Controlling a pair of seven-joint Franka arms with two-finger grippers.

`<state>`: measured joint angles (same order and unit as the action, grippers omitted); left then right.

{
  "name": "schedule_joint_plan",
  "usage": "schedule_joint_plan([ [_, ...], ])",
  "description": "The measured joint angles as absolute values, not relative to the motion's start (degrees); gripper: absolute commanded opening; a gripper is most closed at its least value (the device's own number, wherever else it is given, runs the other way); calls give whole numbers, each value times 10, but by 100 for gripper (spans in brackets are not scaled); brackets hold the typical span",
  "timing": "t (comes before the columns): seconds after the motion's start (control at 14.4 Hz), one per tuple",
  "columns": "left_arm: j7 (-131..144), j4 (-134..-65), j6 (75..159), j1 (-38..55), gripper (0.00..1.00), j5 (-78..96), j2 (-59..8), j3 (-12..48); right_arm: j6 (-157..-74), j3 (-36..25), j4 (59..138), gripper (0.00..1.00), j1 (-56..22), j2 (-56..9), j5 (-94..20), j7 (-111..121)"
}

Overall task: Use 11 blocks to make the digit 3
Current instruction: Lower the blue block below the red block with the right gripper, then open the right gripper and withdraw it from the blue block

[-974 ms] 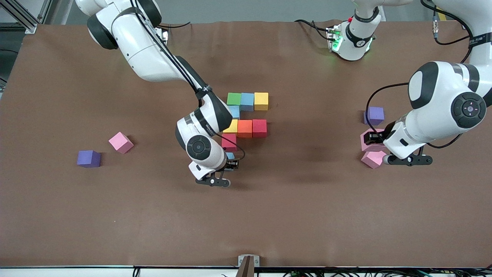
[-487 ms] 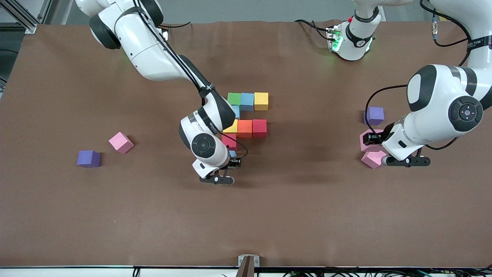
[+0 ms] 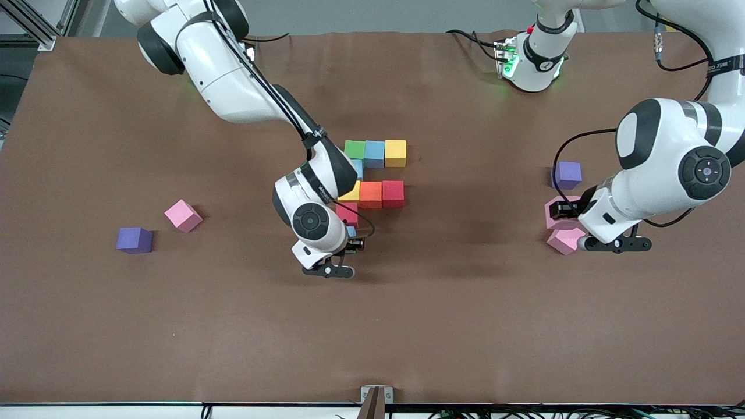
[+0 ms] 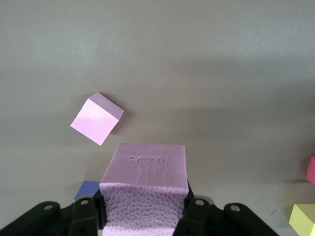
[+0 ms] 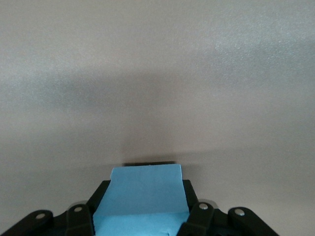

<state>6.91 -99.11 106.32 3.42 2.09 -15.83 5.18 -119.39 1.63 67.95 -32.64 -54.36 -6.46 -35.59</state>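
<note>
Brown surface point(image 3: 465, 326) carries a cluster of eight blocks point(image 3: 372, 174) at its middle. Just nearer the camera than their pink end, the right claw point(image 3: 351, 240) pinches a light blue block point(image 5: 142, 194). Toward the left arm's end, the left claw point(image 3: 563, 216) pinches a pink block point(image 4: 145, 189) beside another pink cube point(image 3: 564, 240).
</note>
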Motion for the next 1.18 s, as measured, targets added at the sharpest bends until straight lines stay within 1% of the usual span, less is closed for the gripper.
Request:
schedule_joint_plan([
  [1.18, 69, -991, 1054, 30, 43, 21, -160, 51, -1192, 16, 680, 53, -333, -545, -65, -352],
])
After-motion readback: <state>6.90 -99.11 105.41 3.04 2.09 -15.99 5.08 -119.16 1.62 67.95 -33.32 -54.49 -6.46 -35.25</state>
